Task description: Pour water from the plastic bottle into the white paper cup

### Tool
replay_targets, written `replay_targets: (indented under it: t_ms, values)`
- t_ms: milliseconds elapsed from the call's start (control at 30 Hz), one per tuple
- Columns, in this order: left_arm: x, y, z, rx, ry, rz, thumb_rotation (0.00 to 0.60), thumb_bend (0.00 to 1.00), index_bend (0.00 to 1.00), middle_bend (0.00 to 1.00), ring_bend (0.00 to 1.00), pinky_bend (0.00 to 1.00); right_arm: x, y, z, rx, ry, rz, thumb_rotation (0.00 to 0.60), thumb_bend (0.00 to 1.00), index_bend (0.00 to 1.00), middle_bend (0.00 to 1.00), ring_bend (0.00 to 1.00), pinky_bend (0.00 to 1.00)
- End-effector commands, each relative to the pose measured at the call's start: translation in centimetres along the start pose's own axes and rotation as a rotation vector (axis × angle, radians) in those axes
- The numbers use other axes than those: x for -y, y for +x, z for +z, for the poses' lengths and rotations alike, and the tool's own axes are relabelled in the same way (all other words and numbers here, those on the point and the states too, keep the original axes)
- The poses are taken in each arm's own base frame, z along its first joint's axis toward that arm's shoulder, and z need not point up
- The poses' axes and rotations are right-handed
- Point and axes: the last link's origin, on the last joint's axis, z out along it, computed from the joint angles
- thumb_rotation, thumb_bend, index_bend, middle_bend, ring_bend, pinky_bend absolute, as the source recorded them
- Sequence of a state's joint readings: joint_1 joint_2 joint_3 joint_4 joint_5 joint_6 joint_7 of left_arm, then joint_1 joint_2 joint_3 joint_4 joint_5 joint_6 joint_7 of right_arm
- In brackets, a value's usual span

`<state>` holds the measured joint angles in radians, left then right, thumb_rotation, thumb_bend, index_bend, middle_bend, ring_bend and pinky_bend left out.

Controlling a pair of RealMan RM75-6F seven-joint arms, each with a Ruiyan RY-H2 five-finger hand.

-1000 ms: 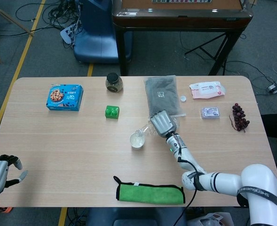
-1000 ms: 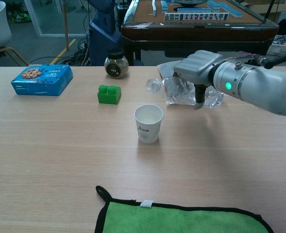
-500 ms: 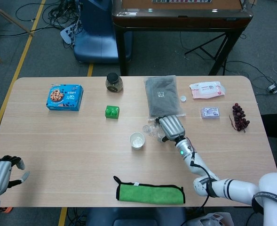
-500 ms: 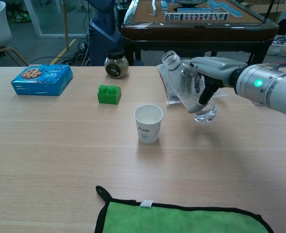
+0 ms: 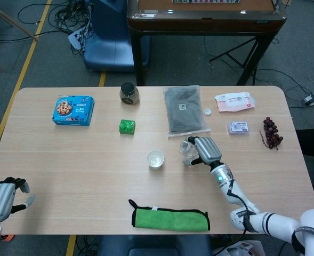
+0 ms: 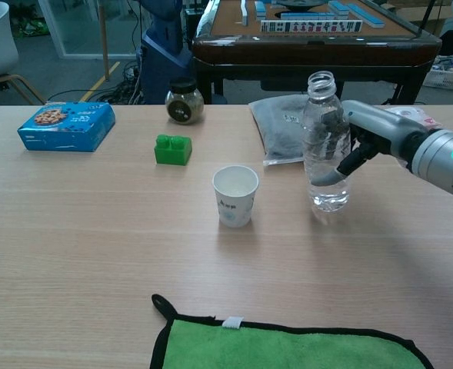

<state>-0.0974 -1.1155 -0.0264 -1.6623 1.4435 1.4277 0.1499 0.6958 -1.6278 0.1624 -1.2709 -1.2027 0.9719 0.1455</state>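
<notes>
The clear plastic bottle (image 6: 324,146) is held upright and uncapped just above the table, a little water in its base. My right hand (image 6: 364,140) grips its right side; the same hand (image 5: 207,150) and bottle (image 5: 187,151) show in the head view. The white paper cup (image 6: 235,195) stands upright to the bottle's left, apart from it, also seen as a cup (image 5: 155,159) from above. My left hand (image 5: 2,197) hangs off the table's near left corner with fingers curled in, holding nothing.
A green block (image 6: 173,149), a blue cookie box (image 6: 66,125), a dark jar (image 6: 184,101) and a grey pouch (image 6: 284,135) lie behind the cup. A green cloth (image 6: 288,347) covers the near edge. Wipes (image 5: 233,101), a small packet (image 5: 237,127), grapes (image 5: 271,132) and a white cap (image 5: 207,112) sit right.
My right hand has swung the bottle from lying tilted over the cup back to upright and moved it right, still held just above the table. The left hand has barely moved.
</notes>
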Motion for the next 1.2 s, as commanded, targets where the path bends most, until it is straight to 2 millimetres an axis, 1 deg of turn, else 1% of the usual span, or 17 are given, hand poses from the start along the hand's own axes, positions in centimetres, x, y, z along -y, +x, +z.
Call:
replay_targets:
  t_ms: [33,133,300,400,500,600,733,900,1033,1200]
  values:
    - [0.0,0.0,0.0,0.001,0.001,0.000,0.600,0.20,0.59,0.56,0.41,0.53,-0.8,-0.7,-0.4,0.009,-0.009,0.050,0.600,0.20,0.60,0.52,0.47,0.56]
    - [0.0,0.0,0.0,0.000,0.002,-0.001,0.600,0.20,0.59,0.55,0.41,0.53,-1.1,-1.0,-0.5,0.038,-0.011,0.088,0.600,0.19,0.58,0.48,0.43,0.56]
    - [0.1,0.0,0.0,-0.003,0.006,-0.001,0.600,0.20,0.59,0.55,0.41,0.53,-1.4,-1.2,-0.8,0.088,-0.009,0.124,0.600,0.14,0.48,0.40,0.35,0.56]
    - [0.1,0.0,0.0,-0.002,0.007,0.000,0.600,0.20,0.59,0.55,0.41,0.53,-1.6,-1.3,-0.9,0.106,-0.007,0.135,0.600,0.11,0.40,0.35,0.30,0.51]
    - [0.1,-0.1,0.0,0.000,0.007,0.001,0.600,0.20,0.59,0.55,0.41,0.53,-1.7,-1.2,-1.0,0.118,-0.004,0.139,0.600,0.05,0.30,0.29,0.25,0.45]
    - [0.1,-0.1,0.0,-0.001,0.006,0.002,0.600,0.20,0.59,0.55,0.41,0.53,-1.8,-1.2,-1.1,0.131,-0.001,0.141,0.600,0.00,0.22,0.24,0.22,0.42]
    - [0.1,-0.1,0.0,0.000,0.005,0.002,0.600,0.20,0.59,0.55,0.41,0.53,-1.8,-0.9,-1.4,0.144,0.001,0.142,0.600,0.00,0.17,0.19,0.19,0.41]
    - [0.0,-0.2,0.0,0.003,0.004,0.004,0.600,0.20,0.59,0.55,0.41,0.53,-2.1,-0.5,-2.0,0.164,-0.003,0.134,0.600,0.00,0.12,0.14,0.14,0.37]
    - [0.0,-0.3,0.1,0.005,0.004,0.006,0.600,0.20,0.59,0.55,0.41,0.53,-2.3,0.2,-2.7,0.166,-0.003,0.127,0.600,0.00,0.11,0.13,0.13,0.36]
    - [0.0,-0.2,0.1,0.000,0.000,0.003,0.600,0.20,0.59,0.55,0.41,0.53,-3.1,1.4,-4.1,0.160,-0.005,0.097,0.600,0.00,0.11,0.13,0.13,0.35]
